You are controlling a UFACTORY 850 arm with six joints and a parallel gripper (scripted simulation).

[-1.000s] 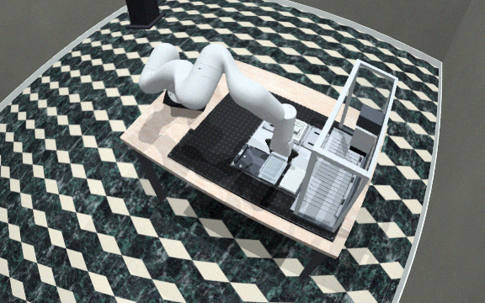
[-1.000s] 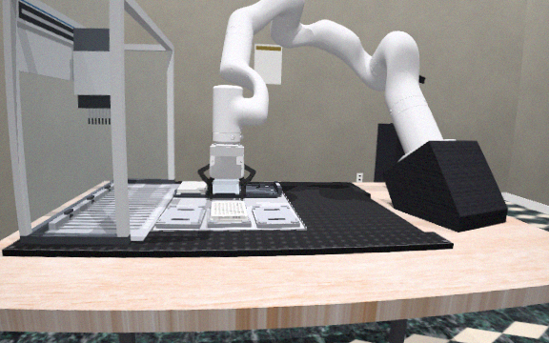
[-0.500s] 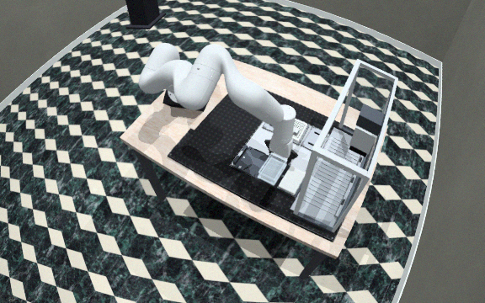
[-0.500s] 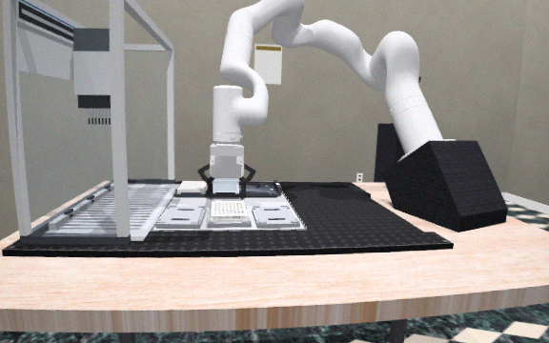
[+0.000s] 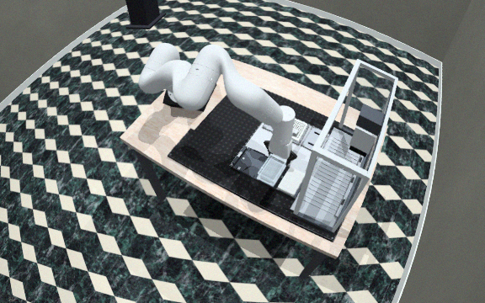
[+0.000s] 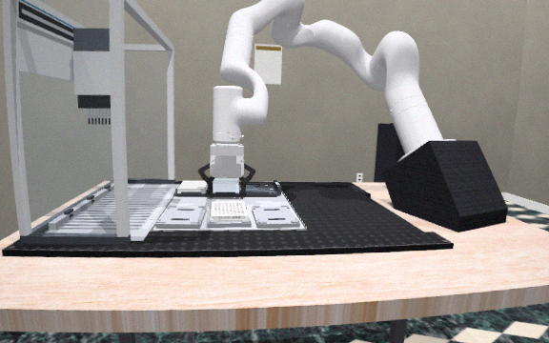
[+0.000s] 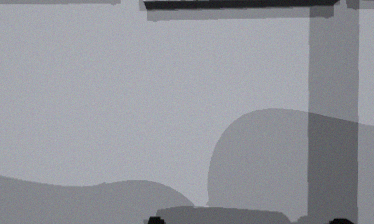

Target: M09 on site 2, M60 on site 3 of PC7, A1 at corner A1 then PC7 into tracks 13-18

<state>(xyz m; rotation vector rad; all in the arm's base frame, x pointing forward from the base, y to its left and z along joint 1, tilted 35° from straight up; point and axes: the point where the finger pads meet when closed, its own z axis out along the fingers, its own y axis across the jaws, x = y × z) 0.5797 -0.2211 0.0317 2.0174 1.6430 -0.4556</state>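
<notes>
The plate carrier PC7 (image 5: 262, 163) lies on the apron in front of the rails, outside the tracks. Its site next to the handle (image 5: 252, 162) shows dark and empty. A pale deep block, M09 (image 5: 272, 170), sits on the middle site. A flat white plate, M60 (image 6: 193, 186), sits on the site nearest the rails. My gripper (image 6: 227, 183) is open and low over the middle site, with a finger on each side of the block (image 6: 226, 186). Whether the fingers touch it I cannot tell. M06 (image 6: 228, 210), a 96-well plate, sits in the middle nest. In the wrist view only my fingertips, the shadowed grey apron and a dark edge at the top show.
The two outer nests (image 6: 181, 216) (image 6: 276, 216) are empty. The loading rails (image 6: 112, 210) lie under the white instrument frame (image 6: 117, 119), whose posts stand close to the carrier's far end. The arm's black base (image 6: 441, 186) stands at the other end of the mat.
</notes>
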